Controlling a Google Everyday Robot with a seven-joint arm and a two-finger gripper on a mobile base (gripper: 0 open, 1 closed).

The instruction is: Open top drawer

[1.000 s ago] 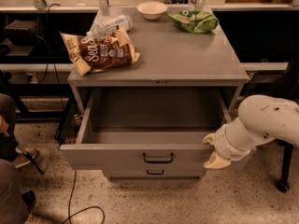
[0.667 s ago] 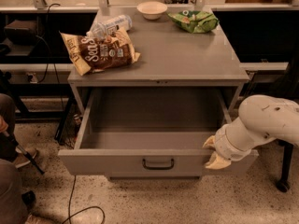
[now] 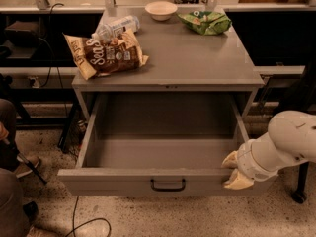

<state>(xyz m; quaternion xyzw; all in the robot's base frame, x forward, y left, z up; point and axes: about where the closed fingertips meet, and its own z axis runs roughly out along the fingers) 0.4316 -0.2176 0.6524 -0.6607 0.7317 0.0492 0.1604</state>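
- Behind the top drawer (image 3: 123,182), to its left, a chip bag (image 3: 106,54) lies on the cabinet top (image 3: 197,58).
- Further behind it, the white bowl (image 3: 161,10) shows nothing inside.
- The top drawer stands far out, and its grey inside holds nothing.
- At the drawer's front right corner, the gripper (image 3: 235,171) pinches the front panel.
- Risk: pulling more from that off-centre corner could skew and jam the drawer, or run it off its slides.

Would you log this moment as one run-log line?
top drawer: pulled far out, nothing inside | gripper: at its front right corner | task: looks done
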